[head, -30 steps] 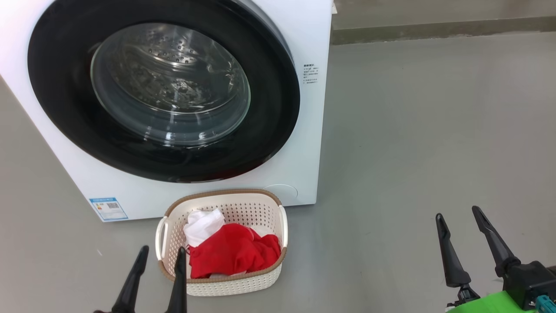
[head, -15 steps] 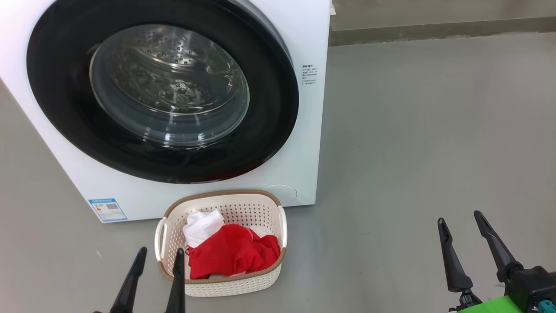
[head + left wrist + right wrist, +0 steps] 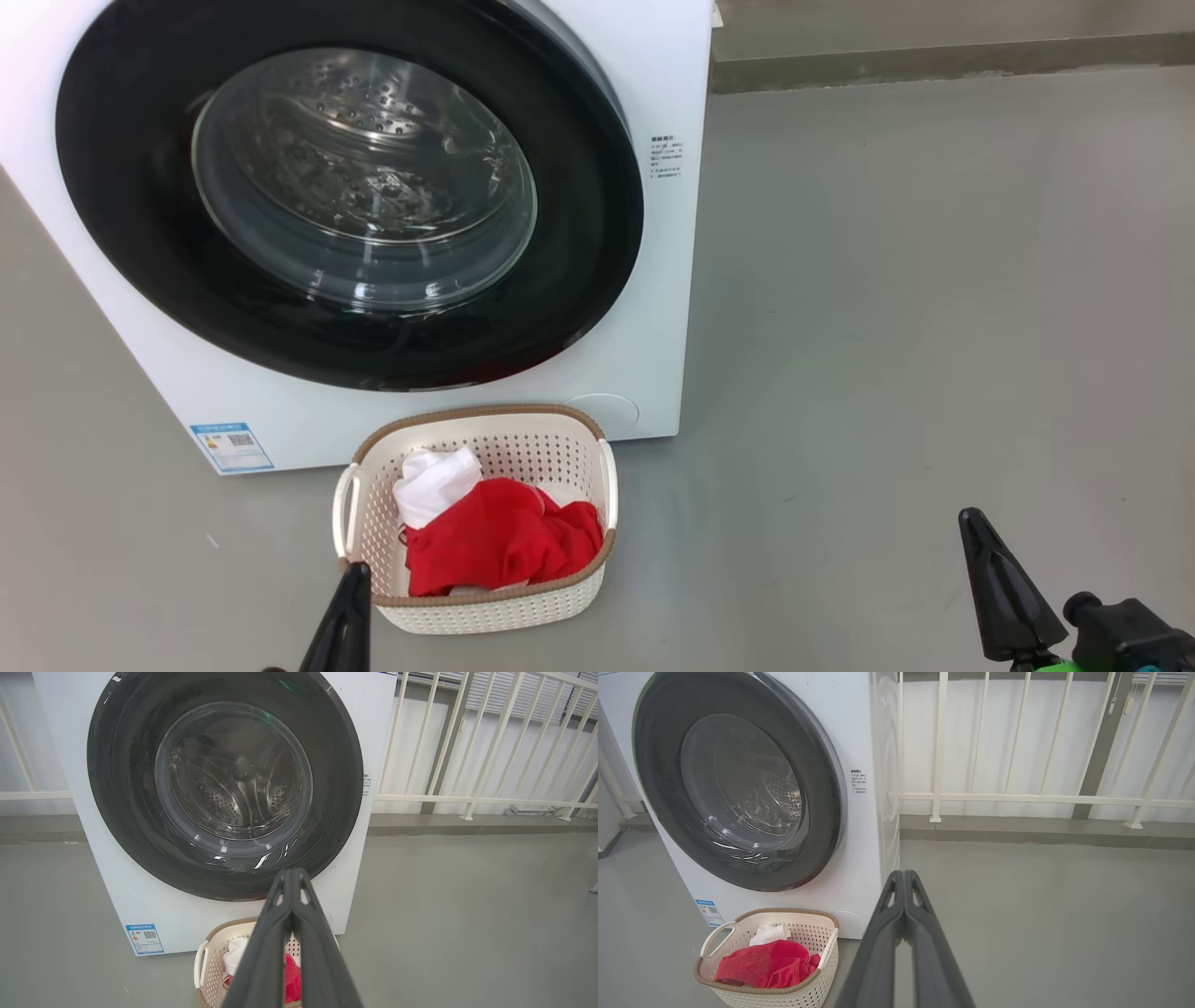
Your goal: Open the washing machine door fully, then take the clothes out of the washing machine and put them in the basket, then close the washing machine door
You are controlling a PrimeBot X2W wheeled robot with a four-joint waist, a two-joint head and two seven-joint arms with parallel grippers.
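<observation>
The washing machine (image 3: 653,308) (image 3: 373,728) (image 3: 859,826) stands white at the upper left, and its washing machine door (image 3: 597,187) (image 3: 336,765) (image 3: 822,788) lies flat against the front, black rim around a glass bowl. Through the glass I see bare steel drum. On the floor before it sits the basket (image 3: 504,415) (image 3: 205,961) (image 3: 822,961) holding the clothes (image 3: 495,541) (image 3: 761,963): red garments and a white piece. My left gripper (image 3: 353,583) (image 3: 292,873) is shut and empty, at the basket's near left corner. My right gripper (image 3: 976,523) (image 3: 903,875) is shut and empty, far right over bare floor.
Grey floor (image 3: 934,280) spreads wide to the right of the machine. A low step (image 3: 934,61) runs along the back, with a white railing (image 3: 1017,798) and wall behind it. A blue label (image 3: 231,446) sits low on the machine's front.
Both grippers have gone from open to shut and have dropped lower in the head view. The door, basket and clothes have not moved.
</observation>
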